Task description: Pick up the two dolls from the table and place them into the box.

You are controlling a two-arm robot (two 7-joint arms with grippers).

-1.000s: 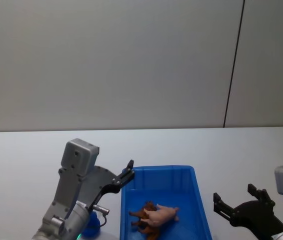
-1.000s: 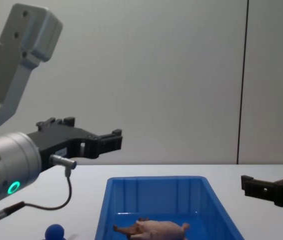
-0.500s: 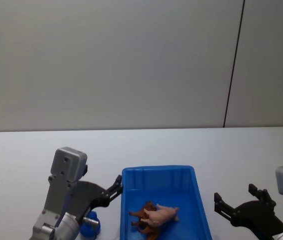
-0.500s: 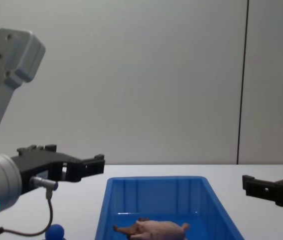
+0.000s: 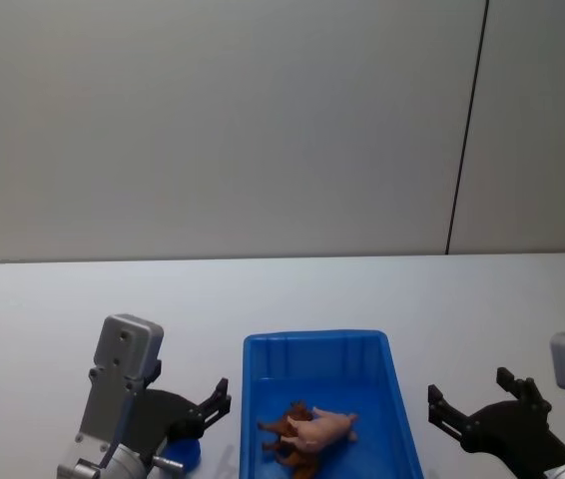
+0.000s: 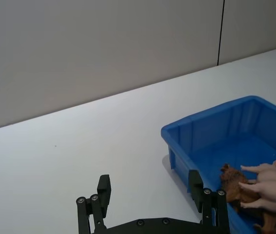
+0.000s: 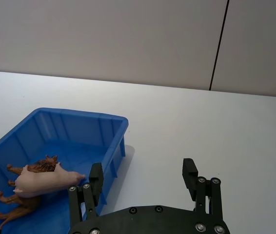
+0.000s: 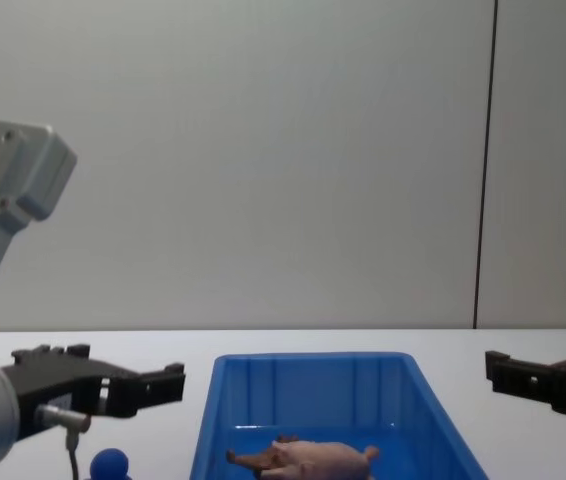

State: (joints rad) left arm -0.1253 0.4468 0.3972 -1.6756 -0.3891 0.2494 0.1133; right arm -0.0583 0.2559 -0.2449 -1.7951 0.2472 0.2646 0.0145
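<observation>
The blue box (image 5: 314, 341) stands on the white table between my arms. Inside it lie a pale pink doll (image 5: 324, 430) and a reddish-brown doll (image 5: 286, 425), touching each other; they also show in the left wrist view as the pink doll (image 6: 269, 187) and the brown doll (image 6: 232, 181). A blue doll (image 8: 111, 463) with a round head stands on the table left of the box. My left gripper (image 5: 215, 402) is open and empty, just left of the box and above the blue doll. My right gripper (image 5: 470, 392) hovers open and empty to the right of the box.
Bare white table (image 5: 412, 289) stretches behind and to both sides of the box. A grey wall with a dark vertical seam (image 5: 465, 130) stands at the back.
My left gripper has pulled back from over the box's left rim, sinking lower and to the left, and stays open. The right arm and the dolls in the box have not moved.
</observation>
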